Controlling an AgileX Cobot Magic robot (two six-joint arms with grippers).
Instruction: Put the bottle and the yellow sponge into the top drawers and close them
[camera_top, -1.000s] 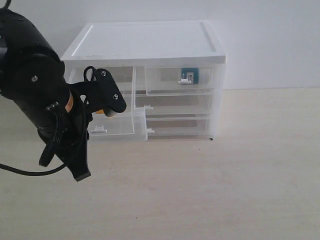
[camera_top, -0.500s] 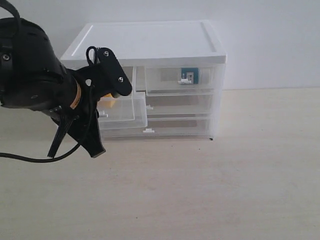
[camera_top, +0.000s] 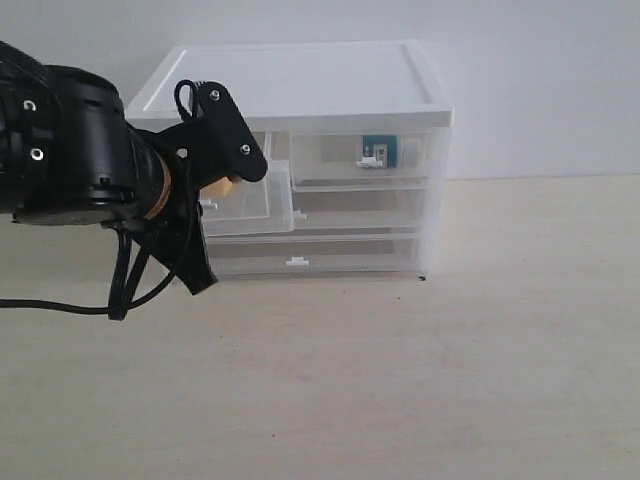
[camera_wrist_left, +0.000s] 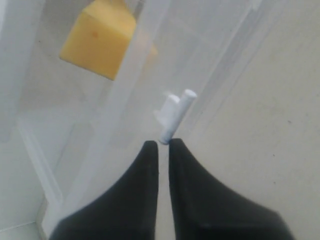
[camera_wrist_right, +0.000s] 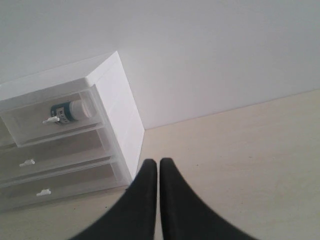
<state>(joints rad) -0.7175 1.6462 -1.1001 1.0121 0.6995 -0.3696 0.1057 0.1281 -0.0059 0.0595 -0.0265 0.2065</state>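
Yellow sponge (camera_wrist_left: 97, 42) – lies inside the top left drawer (camera_top: 255, 205) and shows through the clear plastic. In the exterior view only a corner of it peeks out beside my left arm (camera_top: 70, 150).

Top left drawer – partly pulled out, its front standing proud of the cabinet face. Its white tab handle (camera_wrist_left: 174, 112) sticks out from the front wall.

Left jaws – closed, with only a thin slit between the two black tips. The tips sit right at the near end of the tab handle, touching or just short of it; I cannot tell which. Nothing is gripped between them.

Bottle (camera_top: 380, 150) – lies on its side in the top right drawer (camera_top: 330, 160), teal label towards the front, just behind that drawer's handle. This drawer is flush with the cabinet (camera_top: 290, 85), fully in.

The two full-width drawers (camera_top: 350, 210) below are pushed in, and nothing can be made out inside them.

Right jaws – closed, tips together, holding nothing. In the right wrist view they hang over the bare pale surface (camera_top: 450, 350), well apart from the cabinet, beyond its right side. My right arm does not appear in the exterior view.

The cabinet stands on the surface against a plain white wall, and a black cable trails from my left arm towards the left edge.
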